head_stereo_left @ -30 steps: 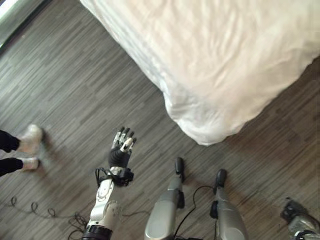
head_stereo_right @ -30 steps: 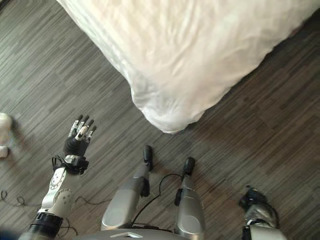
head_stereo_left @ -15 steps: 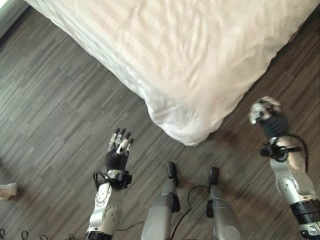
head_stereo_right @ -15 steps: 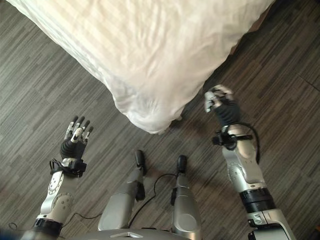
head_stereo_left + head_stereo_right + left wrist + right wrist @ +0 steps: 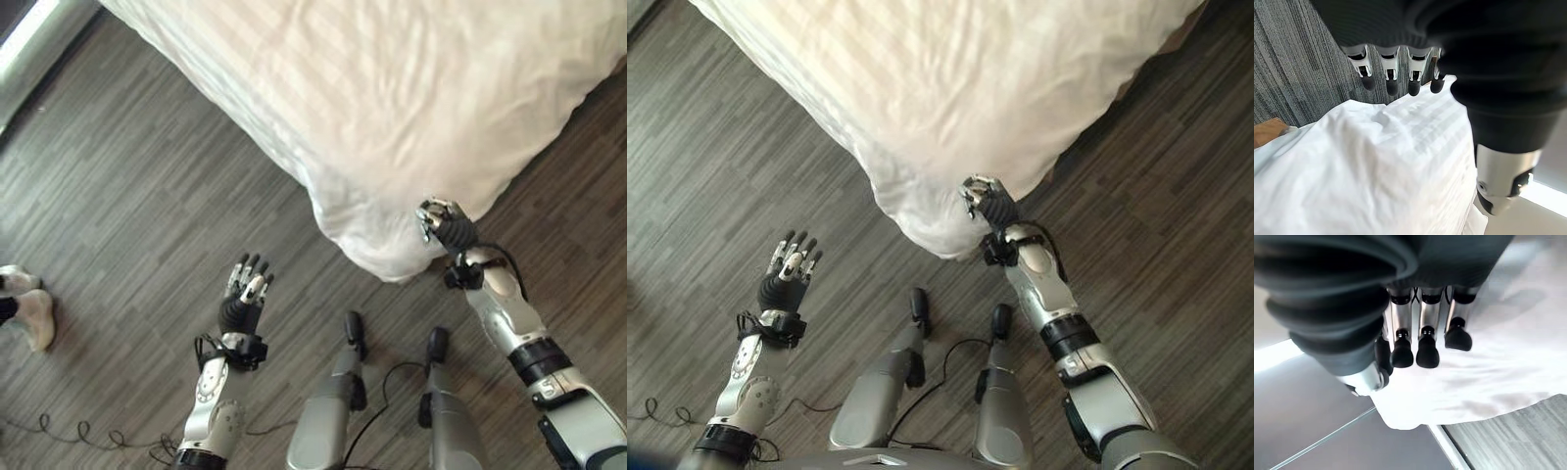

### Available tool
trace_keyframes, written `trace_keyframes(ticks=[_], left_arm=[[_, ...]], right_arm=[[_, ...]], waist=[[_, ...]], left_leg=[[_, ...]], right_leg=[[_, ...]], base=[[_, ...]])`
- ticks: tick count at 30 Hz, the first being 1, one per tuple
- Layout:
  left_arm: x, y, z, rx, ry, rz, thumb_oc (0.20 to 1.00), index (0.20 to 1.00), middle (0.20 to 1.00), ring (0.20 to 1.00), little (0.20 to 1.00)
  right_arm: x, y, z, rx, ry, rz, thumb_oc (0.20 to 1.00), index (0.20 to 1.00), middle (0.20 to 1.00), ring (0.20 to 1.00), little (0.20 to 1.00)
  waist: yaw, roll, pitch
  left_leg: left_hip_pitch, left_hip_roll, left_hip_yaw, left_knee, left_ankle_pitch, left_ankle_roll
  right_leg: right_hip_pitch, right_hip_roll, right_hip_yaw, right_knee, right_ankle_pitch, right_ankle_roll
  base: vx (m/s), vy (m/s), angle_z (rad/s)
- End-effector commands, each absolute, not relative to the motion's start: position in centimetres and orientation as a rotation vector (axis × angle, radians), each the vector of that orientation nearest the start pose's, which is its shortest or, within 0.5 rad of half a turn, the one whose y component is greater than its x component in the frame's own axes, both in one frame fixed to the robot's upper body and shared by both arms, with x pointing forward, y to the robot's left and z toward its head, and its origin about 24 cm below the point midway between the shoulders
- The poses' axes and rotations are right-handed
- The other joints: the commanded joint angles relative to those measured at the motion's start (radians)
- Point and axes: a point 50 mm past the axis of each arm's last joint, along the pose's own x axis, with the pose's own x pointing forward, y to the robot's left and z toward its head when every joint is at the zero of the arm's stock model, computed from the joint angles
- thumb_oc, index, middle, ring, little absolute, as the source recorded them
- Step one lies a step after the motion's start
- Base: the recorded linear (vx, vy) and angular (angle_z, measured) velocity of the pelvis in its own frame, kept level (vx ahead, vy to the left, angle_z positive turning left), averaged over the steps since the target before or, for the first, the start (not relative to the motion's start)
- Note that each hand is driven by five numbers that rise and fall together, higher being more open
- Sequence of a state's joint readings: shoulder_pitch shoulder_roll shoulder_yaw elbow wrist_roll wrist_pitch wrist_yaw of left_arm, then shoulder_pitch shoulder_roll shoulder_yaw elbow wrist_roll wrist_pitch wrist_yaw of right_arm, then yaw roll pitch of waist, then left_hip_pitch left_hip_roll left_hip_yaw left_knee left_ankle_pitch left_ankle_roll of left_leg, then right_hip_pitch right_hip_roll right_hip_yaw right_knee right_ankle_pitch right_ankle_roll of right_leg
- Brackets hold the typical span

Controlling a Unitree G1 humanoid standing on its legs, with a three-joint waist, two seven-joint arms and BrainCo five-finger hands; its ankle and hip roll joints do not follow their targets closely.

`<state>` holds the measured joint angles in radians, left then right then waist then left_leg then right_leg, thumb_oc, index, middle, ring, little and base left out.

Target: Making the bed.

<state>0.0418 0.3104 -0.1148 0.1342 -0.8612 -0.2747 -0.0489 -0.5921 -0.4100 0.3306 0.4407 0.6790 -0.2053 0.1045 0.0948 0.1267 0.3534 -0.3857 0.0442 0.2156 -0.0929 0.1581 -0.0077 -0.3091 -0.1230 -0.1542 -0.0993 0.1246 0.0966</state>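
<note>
Right eye view: unlabelled white duvet (image 5: 950, 88).

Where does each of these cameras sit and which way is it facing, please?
Left eye view: on the head, looking down at the bed corner and floor; both arms show, left hand, right hand, and a person's shoes.
Right eye view: beside it, same scene from slightly to one side.
Left wrist view: on the left wrist, looking along straight fingers at the white duvet.
Right wrist view: on the right wrist, looking past curled fingers at the duvet.
All share the duvet.
</note>
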Motion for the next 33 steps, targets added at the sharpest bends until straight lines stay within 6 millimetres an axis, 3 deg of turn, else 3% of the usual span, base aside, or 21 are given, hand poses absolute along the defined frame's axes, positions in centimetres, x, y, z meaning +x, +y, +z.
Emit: trace_keyframes(ticks=[1, 3, 4, 5, 9, 10, 11, 12, 14, 15, 17, 18, 19, 20, 22, 25, 26, 30, 31, 32, 33], left_arm=[[25.0, 19.8, 4.2, -0.552, -0.141, -0.01, 1.0, 1.0, 1.0, 1.0, 1.0], [25.1, 19.7, 4.1, -0.553, -0.134, -0.012, 1.0, 1.0, 1.0, 1.0, 1.0], [25.2, 19.5, 4.1, -0.554, -0.127, -0.019, 1.0, 1.0, 1.0, 1.0, 1.0], [25.2, 19.5, 4.1, -0.554, -0.128, -0.019, 1.0, 1.0, 1.0, 1.0, 1.0], [25.5, 19.4, 4.2, -0.563, -0.131, -0.009, 1.0, 1.0, 1.0, 1.0, 1.0], [25.5, 19.4, 4.2, -0.563, -0.131, -0.009, 1.0, 1.0, 1.0, 1.0, 1.0], [25.4, 19.7, 4.1, -0.564, -0.132, 0.003, 1.0, 1.0, 1.0, 1.0, 1.0], [25.3, 19.7, 4.0, -0.564, -0.13, 0.007, 1.0, 1.0, 1.0, 1.0, 1.0], [25.1, 20.0, 3.9, -0.559, -0.131, 0.015, 1.0, 1.0, 1.0, 1.0, 1.0], [25.1, 20.0, 3.9, -0.56, -0.132, 0.015, 1.0, 1.0, 1.0, 1.0, 1.0], [24.9, 20.2, 4.0, -0.556, -0.14, 0.014, 1.0, 1.0, 1.0, 1.0, 1.0], [24.8, 20.4, 4.0, -0.55, -0.139, 0.01, 1.0, 1.0, 1.0, 1.0, 1.0], [24.8, 20.3, 4.0, -0.55, -0.14, 0.01, 1.0, 1.0, 1.0, 1.0, 1.0], [24.7, 20.7, 3.9, -0.539, -0.14, 0.01, 1.0, 1.0, 1.0, 1.0, 1.0], [24.6, 21.1, 4.0, -0.529, -0.146, 0.016, 1.0, 1.0, 1.0, 1.0, 1.0], [24.3, 22.1, 3.8, -0.517, -0.149, 0.061, 1.0, 1.0, 1.0, 1.0, 1.0], [24.3, 22.1, 3.8, -0.517, -0.149, 0.061, 1.0, 1.0, 1.0, 1.0, 1.0], [23.9, 23.3, 2.8, -0.496, -0.112, 0.148, 1.0, 1.0, 1.0, 1.0, 1.0], [23.9, 23.4, 2.4, -0.482, -0.094, 0.161, 1.0, 1.0, 1.0, 1.0, 1.0], [23.8, 23.5, 2.2, -0.456, -0.076, 0.166, 1.0, 1.0, 1.0, 1.0, 1.0], [23.7, 23.6, 1.9, -0.436, -0.058, 0.169, 1.0, 1.0, 1.0, 1.0, 1.0]], right_arm=[[36.6, -15.8, 14.0, 0.166, -0.268, 0.242, 0.2, 0.2, 0.2, 0.2, 0.2], [37.1, -17.0, 13.0, 0.18, -0.218, 0.165, 0.2, 0.2, 0.2, 0.2, 0.2], [37.5, -18.9, 11.0, 0.154, -0.12, 0.058, 0.2, 0.2, 0.2, 0.2, 0.2], [37.5, -18.8, 11.0, 0.154, -0.121, 0.059, 0.2, 0.2, 0.2, 0.2, 0.2], [33.7, -22.1, 1.5, 0.278, 0.195, -0.16, 0.2, 0.2, 0.2, 0.2, 0.2], [33.7, -22.1, 1.5, 0.278, 0.195, -0.16, 0.2, 0.2, 0.2, 0.2, 0.2], [30.7, -23.3, -2.5, 0.341, 0.323, -0.252, 0.2, 0.2, 0.2, 0.2, 0.2], [29.0, -24.0, -4.4, 0.362, 0.391, -0.302, 0.2, 0.2, 0.2, 0.2, 0.2], [26.0, -25.8, -6.8, 0.37, 0.49, -0.407, 0.2, 0.2, 0.2, 0.2, 0.2], [26.0, -25.8, -6.8, 0.37, 0.489, -0.407, 0.2, 0.2, 0.2, 0.2, 0.2], [21.9, -29.3, -8.6, 0.374, 0.572, -0.581, 0.2, 0.2, 0.2, 0.2, 0.2], [20.4, -30.5, -9.1, 0.358, 0.604, -0.635, 0.2, 0.2, 0.2, 0.2, 0.2], [20.4, -30.6, -9.1, 0.358, 0.604, -0.635, 0.2, 0.2, 0.2, 0.2, 0.2], [18.2, -32.6, -9.3, 0.329, 0.636, -0.72, 0.2, 0.2, 0.2, 0.2, 0.2], [16.9, -34.6, -8.7, 0.336, 0.598, -0.804, 0.2, 0.2, 0.2, 0.2, 0.2], [17.1, -36.5, -6.8, 0.363, 0.44, -0.884, 0.2, 0.2, 0.2, 0.2, 0.2], [17.1, -36.5, -6.8, 0.363, 0.44, -0.884, 0.2, 0.2, 0.2, 0.2, 0.2], [19.0, -36.5, -2.9, 0.321, 0.172, -0.836, 0.2, 0.2, 0.2, 0.2, 0.2], [19.4, -36.0, -2.3, 0.312, 0.137, -0.817, 0.307, 0.307, 0.307, 0.307, 0.307], [20.0, -35.3, -1.3, 0.301, 0.083, -0.779, 0.956, 0.956, 0.956, 0.956, 0.956], [20.6, -34.5, -0.5, 0.3, 0.042, -0.733, 1.0, 1.0, 1.0, 1.0, 1.0]], waist=[[0.021, -0.008, -0.008], [0.025, -0.005, -0.007], [0.034, 0.002, -0.007], [0.034, 0.001, -0.008], [0.02, 0.007, -0.002], [0.02, 0.007, -0.004], [0.007, 0.006, -0.005], [0.0, 0.004, -0.008], [-0.013, 0.002, -0.013], [-0.013, 0.002, -0.015], [-0.034, -0.002, -0.023], [-0.042, -0.005, -0.028], [-0.041, -0.004, -0.028], [-0.055, -0.011, -0.041], [-0.072, -0.021, -0.056], [-0.094, -0.045, -0.096], [-0.093, -0.045, -0.096], [-0.122, -0.074, -0.156], [-0.126, -0.08, -0.177], [-0.133, -0.086, -0.19], [-0.135, -0.09, -0.207]], left_leg=[[0.025, -0.022, -0.076, 0.008, -0.024, -0.033], [0.021, -0.021, -0.076, 0.009, -0.024, -0.033], [0.015, -0.021, -0.077, 0.009, -0.023, -0.033], [0.012, -0.021, -0.076, 0.008, -0.019, -0.033], [0.02, -0.022, -0.081, 0.011, -0.031, -0.029], [0.017, -0.022, -0.081, 0.01, -0.027, -0.029], [0.025, -0.024, -0.08, 0.011, -0.037, -0.028], [0.028, -0.024, -0.08, 0.01, -0.04, -0.027], [0.034, -0.026, -0.079, 0.01, -0.044, -0.026], [0.031, -0.026, -0.078, 0.009, -0.039, -0.026], [0.045, -0.026, -0.077, 0.008, -0.046, -0.026], [0.053, -0.027, -0.077, 0.01, -0.053, -0.027], [0.05, -0.027, -0.076, 0.008, -0.048, -0.027], [0.064, -0.025, -0.075, 0.008, -0.054, -0.027], [0.086, -0.024, -0.077, 0.01, -0.065, -0.028], [0.129, -0.02, -0.074, 0.008, -0.074, -0.027], [0.128, -0.02, -0.073, 0.008, -0.074, -0.027], [0.212, -0.015, -0.073, 0.015, -0.096, -0.025], [0.23, -0.012, -0.073, 0.015, -0.096, -0.023], [0.261, -0.009, -0.072, 0.018, -0.106, -0.022], [0.274, -0.006, -0.069, 0.019, -0.104, -0.021]], right_leg=[[-0.023, -0.055, 0.002, 0.012, 0.026, 0.055], [-0.027, -0.056, 0.003, 0.012, 0.027, 0.055], [-0.03, -0.054, 0.003, 0.012, 0.026, 0.055], [-0.034, -0.054, 0.004, 0.012, 0.029, 0.054], [-0.025, -0.052, 0.006, 0.012, 0.017, 0.056], [-0.028, -0.052, 0.006, 0.012, 0.02, 0.055], [-0.021, -0.052, 0.007, 0.012, 0.013, 0.056], [-0.019, -0.053, 0.007, 0.012, 0.011, 0.057], [-0.015, -0.054, 0.008, 0.012, 0.009, 0.058], [-0.019, -0.054, 0.009, 0.012, 0.013, 0.058], [-0.009, -0.056, 0.014, 0.012, 0.008, 0.061], [-0.001, -0.056, 0.014, 0.012, 0.003, 0.062], [-0.004, -0.056, 0.015, 0.012, 0.006, 0.062], [0.007, -0.057, 0.015, 0.012, 0.002, 0.062], [0.028, -0.056, 0.015, 0.014, -0.007, 0.063], [0.063, -0.055, 0.019, 0.018, -0.015, 0.06], [0.062, -0.055, 0.02, 0.018, -0.015, 0.06], [0.139, -0.05, 0.021, 0.051, -0.055, 0.055], [0.151, -0.051, 0.023, 0.062, -0.06, 0.052], [0.175, -0.051, 0.022, 0.078, -0.078, 0.052], [0.185, -0.05, 0.023, 0.091, -0.083, 0.05]], base=[[0.05, 0.001, 0.07], [0.02, 0.0, 0.02], [0.0, 0.0, 0.0], [0.0, 0.0, 0.0], [0.04, 0.011, 0.02], [0.04, 0.024, 0.05], [0.04, 0.026, 0.02], [0.05, 0.032, 0.02], [0.02, 0.012, 0.01], [0.0, 0.0, 0.0], [0.03, 0.018, 0.0], [0.0, 0.0, 0.0], [0.04, 0.004, 0.0], [0.05, -0.006, -0.02], [0.05, -0.009, -0.04], [0.06, -0.024, -0.03], [0.14, -0.044, -0.06], [0.08, -0.026, -0.01], [0.1, -0.026, 0.0], [0.07, -0.023, -0.01], [0.08, -0.029, 0.01]])
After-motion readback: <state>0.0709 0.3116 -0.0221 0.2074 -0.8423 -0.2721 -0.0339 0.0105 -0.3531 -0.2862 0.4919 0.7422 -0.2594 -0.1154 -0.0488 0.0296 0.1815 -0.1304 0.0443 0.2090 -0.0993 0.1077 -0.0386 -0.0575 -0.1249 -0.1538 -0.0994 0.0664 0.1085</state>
